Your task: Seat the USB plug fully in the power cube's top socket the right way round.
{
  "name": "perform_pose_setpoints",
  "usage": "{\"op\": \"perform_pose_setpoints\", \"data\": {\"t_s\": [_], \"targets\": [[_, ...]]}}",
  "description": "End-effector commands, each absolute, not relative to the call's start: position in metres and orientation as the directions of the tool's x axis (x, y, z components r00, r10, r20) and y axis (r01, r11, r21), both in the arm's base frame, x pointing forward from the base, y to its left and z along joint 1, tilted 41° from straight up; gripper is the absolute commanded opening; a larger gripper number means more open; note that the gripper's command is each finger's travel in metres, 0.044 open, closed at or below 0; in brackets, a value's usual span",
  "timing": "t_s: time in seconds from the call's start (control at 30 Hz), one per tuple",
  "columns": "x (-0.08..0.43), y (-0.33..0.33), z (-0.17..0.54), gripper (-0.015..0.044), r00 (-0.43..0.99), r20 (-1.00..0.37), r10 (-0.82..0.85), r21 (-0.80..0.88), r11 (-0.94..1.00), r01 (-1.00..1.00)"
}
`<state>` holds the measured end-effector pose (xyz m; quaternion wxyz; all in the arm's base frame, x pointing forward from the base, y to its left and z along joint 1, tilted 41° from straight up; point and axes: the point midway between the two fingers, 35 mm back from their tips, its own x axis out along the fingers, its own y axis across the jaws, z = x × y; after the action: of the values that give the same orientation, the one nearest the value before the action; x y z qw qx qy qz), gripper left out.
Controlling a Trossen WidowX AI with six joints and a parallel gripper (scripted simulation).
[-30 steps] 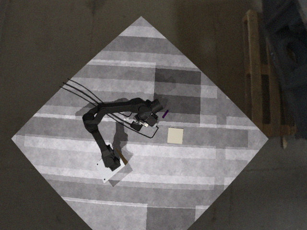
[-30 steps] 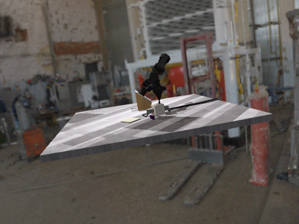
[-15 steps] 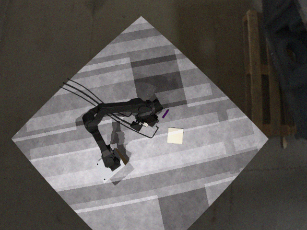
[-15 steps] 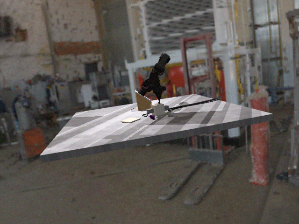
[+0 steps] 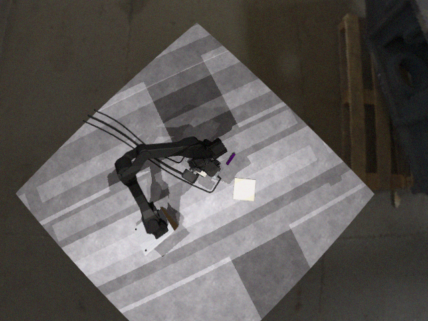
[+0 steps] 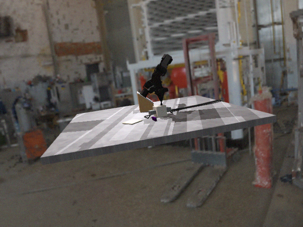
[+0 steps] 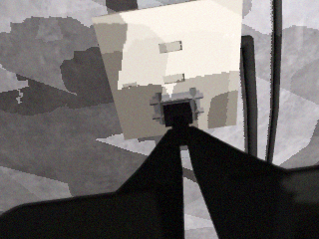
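Observation:
The cream power cube (image 6: 161, 111) (image 7: 209, 55) stands on the table, with several slots visible in its top in the wrist view. My gripper (image 6: 161, 103) (image 7: 181, 135) points down over the cube's top and is shut on the USB plug (image 7: 177, 96). The plug is grey with small tabs at its sides, partly covered by the dark fingertips. It is at the cube's top face, near the lower edge in the wrist view. Its socket is hidden beneath it, and I cannot tell how deep it sits or which way round it is. In the top view the arm covers the plug.
Grey blocks (image 5: 189, 176) (image 6: 152, 112) with black cables adjoin the cube's sides. A purple piece (image 5: 231, 158) (image 6: 154, 118) lies close by. A flat cream square (image 5: 245, 189) (image 6: 132, 121) lies farther off. A brown panel (image 5: 169, 219) (image 6: 145, 103) stands by the arm's base.

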<state>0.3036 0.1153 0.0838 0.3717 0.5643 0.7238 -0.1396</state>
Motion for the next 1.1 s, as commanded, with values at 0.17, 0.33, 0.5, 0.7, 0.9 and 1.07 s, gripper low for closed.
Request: {"op": "perform_pose_setpoints", "data": {"t_s": [0.17,0.33,0.5,0.7,0.9,1.07], "targets": [[0.3025,0.1178,0.0825,0.0000,-0.092,-0.694,0.715,0.215,0.327,0.920],[0.3025,0.1178,0.0825,0.0000,-0.092,-0.694,0.715,0.215,0.327,0.920],[0.3025,0.1178,0.0825,0.0000,-0.092,-0.694,0.715,0.215,0.327,0.920],[0.3037,0.1154,0.0837,0.0095,-0.086,-0.696,0.713,0.217,0.323,0.921],[0.3037,0.1154,0.0837,0.0095,-0.086,-0.696,0.713,0.217,0.323,0.921],[0.3037,0.1154,0.0837,0.0095,-0.086,-0.696,0.713,0.217,0.323,0.921]]}}
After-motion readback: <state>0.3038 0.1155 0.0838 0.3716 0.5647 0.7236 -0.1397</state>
